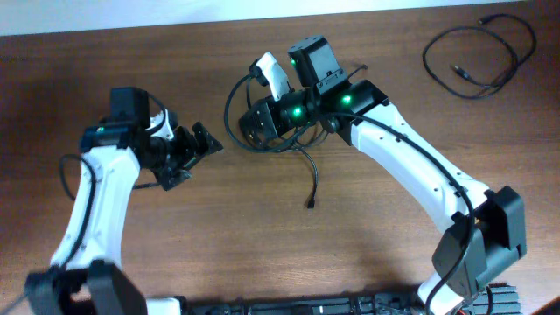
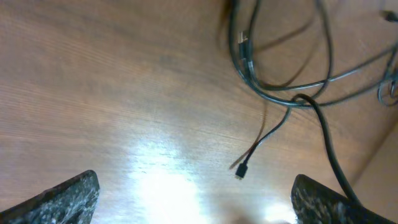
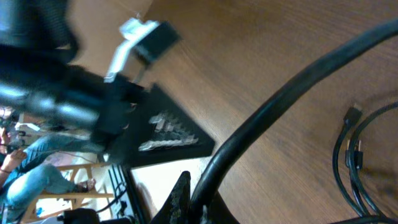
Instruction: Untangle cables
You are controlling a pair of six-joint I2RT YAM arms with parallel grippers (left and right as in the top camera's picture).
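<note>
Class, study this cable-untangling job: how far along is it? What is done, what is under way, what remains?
Done: one cable lies alone, well clear of the rest. In hand: the right pincer looks shut on a strand of the tangle, while the left pincer hangs open beside it. Left: pulling apart those crossed loops.

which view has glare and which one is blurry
Left wrist: a white glare patch on the table, cables fairly sharp. Right wrist: worst, the left arm and the near black cable are smeared. Overhead: sharp, even light, green lamps glowing on the right arm.
</note>
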